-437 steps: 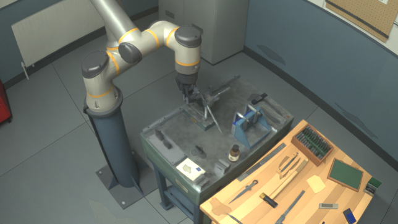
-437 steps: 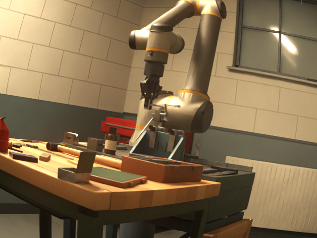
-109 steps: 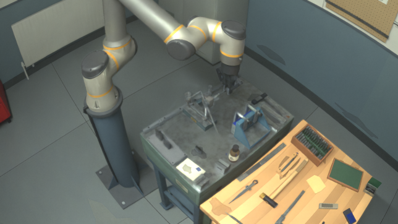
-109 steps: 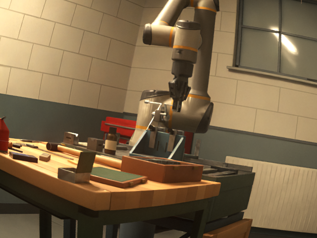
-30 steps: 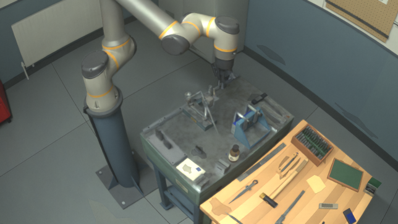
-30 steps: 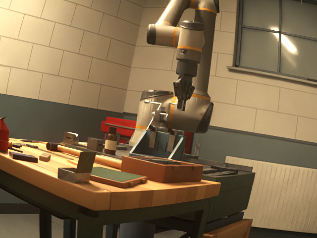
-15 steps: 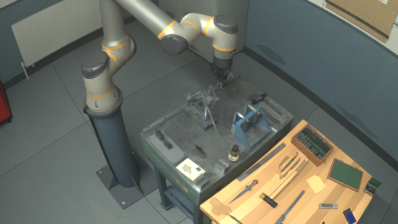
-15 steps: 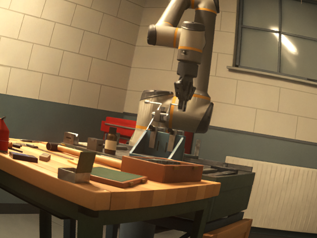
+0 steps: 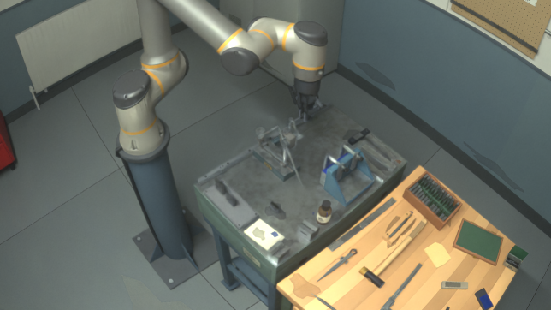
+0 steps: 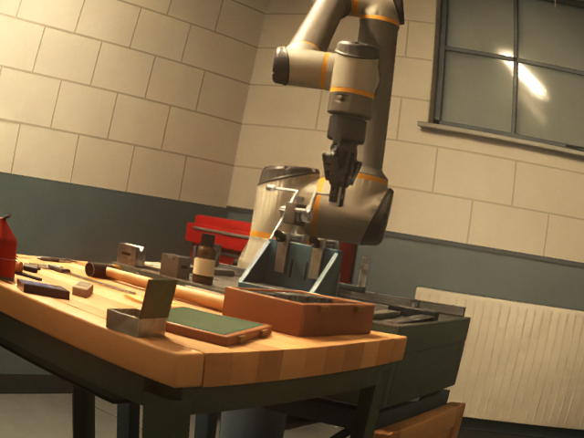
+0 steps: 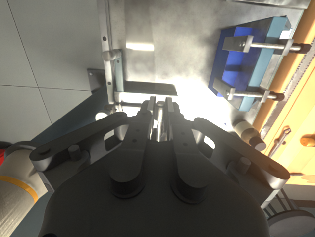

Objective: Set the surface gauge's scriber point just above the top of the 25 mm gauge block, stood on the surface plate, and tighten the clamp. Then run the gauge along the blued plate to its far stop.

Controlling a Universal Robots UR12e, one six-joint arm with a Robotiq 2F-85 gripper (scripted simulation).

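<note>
The surface gauge (image 9: 278, 150) stands on the surface plate beside the guide rail, its scriber slanting down toward the plate's middle. I hold my empty, slightly open gripper (image 9: 304, 112) (image 10: 338, 200) (image 11: 160, 103) near it, at the plate's far end. The blued plate (image 9: 338, 169) (image 11: 238, 63) is clamped upright on a blue angle bracket (image 10: 290, 268) to the right of the gauge. A small gauge block (image 9: 309, 231) stands near the plate's front edge.
A wooden bench (image 9: 402, 252) with a tool box (image 10: 299, 311), rules and a hammer adjoins the plate's right side. A brown bottle (image 9: 324, 212) stands near the bracket. A grey tray (image 9: 229, 199) and a white box (image 9: 263, 235) lie on the plate's front left.
</note>
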